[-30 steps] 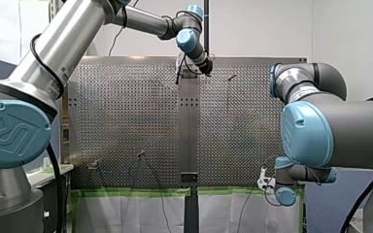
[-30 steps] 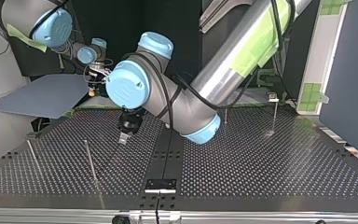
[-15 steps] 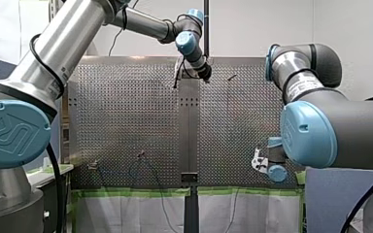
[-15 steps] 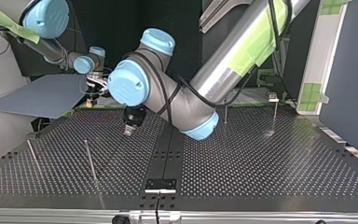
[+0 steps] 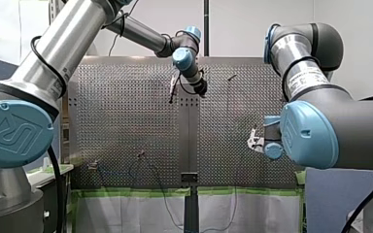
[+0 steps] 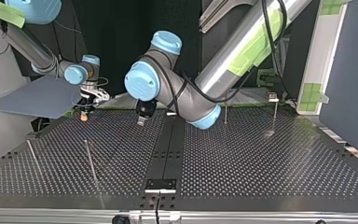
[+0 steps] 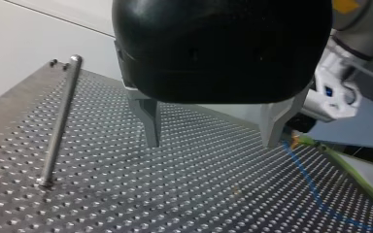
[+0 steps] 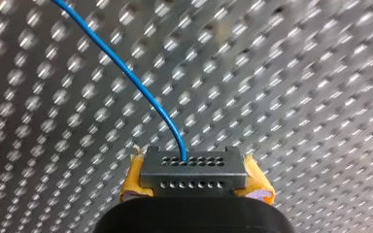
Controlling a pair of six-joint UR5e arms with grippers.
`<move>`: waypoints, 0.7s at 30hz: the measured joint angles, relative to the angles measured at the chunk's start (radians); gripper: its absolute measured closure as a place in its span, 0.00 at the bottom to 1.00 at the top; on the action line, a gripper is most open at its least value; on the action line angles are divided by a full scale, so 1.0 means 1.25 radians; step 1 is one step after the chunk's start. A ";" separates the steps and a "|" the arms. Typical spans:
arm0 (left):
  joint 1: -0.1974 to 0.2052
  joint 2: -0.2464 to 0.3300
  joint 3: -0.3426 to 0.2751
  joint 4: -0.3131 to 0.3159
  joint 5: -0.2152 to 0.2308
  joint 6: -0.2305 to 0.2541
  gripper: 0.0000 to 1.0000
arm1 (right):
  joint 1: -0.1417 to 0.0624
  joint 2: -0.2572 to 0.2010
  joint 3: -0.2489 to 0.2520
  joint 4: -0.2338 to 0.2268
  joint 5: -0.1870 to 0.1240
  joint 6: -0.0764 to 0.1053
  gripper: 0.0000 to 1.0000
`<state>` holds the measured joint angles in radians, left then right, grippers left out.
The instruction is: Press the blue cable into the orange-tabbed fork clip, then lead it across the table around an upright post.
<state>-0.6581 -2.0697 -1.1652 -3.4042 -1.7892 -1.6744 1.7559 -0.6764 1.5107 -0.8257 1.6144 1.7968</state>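
Top view's left: near post (image 6: pixel 90 159) and edge post (image 6: pixel 33 156) stand in the way — perforated table (image 6: pixel 270 163) at the right lies open. Beside my left gripper (image 7: pixel 211 144) the blue cable (image 7: pixel 307 180) runs over the holes.

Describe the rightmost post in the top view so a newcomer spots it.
In the top view, go to the perforated table's far right corner, by the green-taped panel. Two thin posts stand there: it is the outer post, and unlike its bare neighbour it carries a small pale block on top.
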 joint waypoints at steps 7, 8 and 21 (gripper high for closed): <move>0.007 0.000 -0.015 0.010 0.017 -0.001 0.00 | 0.018 -0.058 0.008 0.058 0.021 -0.001 1.00; 0.007 0.001 -0.015 0.011 0.019 -0.001 0.00 | 0.020 -0.067 0.014 0.067 0.025 0.000 1.00; 0.008 0.001 -0.016 0.022 0.051 -0.008 0.00 | 0.040 -0.175 0.060 0.175 0.001 0.014 1.00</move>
<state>-0.6484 -2.0686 -1.1850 -3.3767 -1.7251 -1.6842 1.8064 -0.8956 1.5850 -0.6065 1.6153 1.8140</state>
